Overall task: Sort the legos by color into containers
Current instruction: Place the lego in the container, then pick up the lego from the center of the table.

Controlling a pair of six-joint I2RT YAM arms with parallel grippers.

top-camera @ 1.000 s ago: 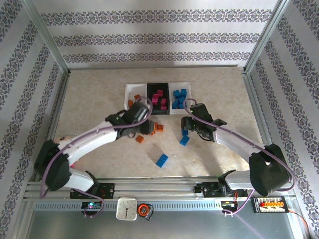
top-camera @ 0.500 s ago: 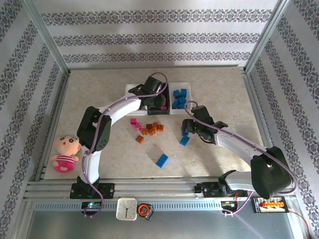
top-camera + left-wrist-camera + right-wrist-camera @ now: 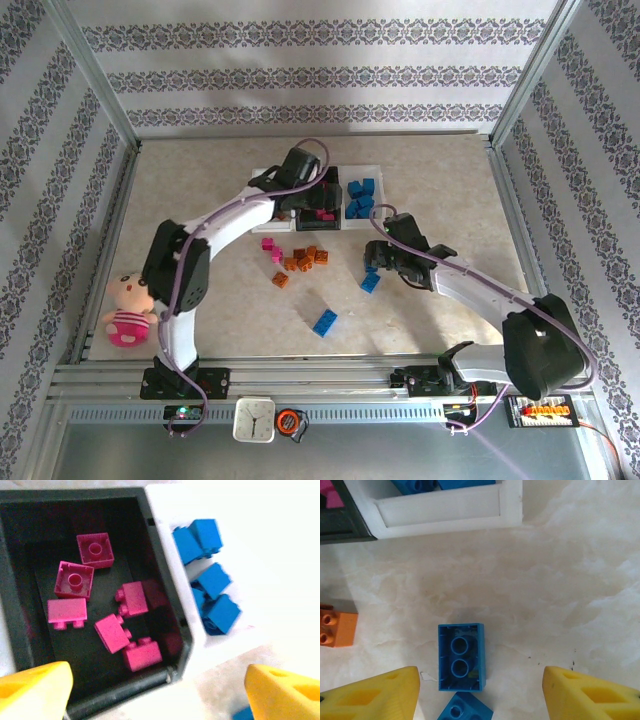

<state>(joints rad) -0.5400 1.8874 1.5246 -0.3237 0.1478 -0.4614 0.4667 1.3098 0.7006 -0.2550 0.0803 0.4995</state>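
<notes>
Since a second ago, your left arm has swung from the loose bricks up toward 12 o'clock on the beige marbled table (image 3: 200, 200), uncovering the pink-bodied doll (image 3: 128, 305) at 8 o'clock. Your left gripper (image 3: 159, 687) now hangs over the black rectangular plastic bin (image 3: 12, 605). Its jaws were partly open and are now wide apart and empty. Magenta studded plastic bricks (image 3: 112, 632) lie in the bin directly below it. The white plastic bin (image 3: 165, 545) at 3 o'clock of the black one holds blue bricks (image 3: 215, 580). Your right gripper (image 3: 481, 695) has hardly moved. It stands open and holds nothing, straddling an upturned blue plastic brick (image 3: 461, 656) on the table, with both fingers clear of it. A small orange brick (image 3: 337, 625) lies at that brick's 9 o'clock.
</notes>
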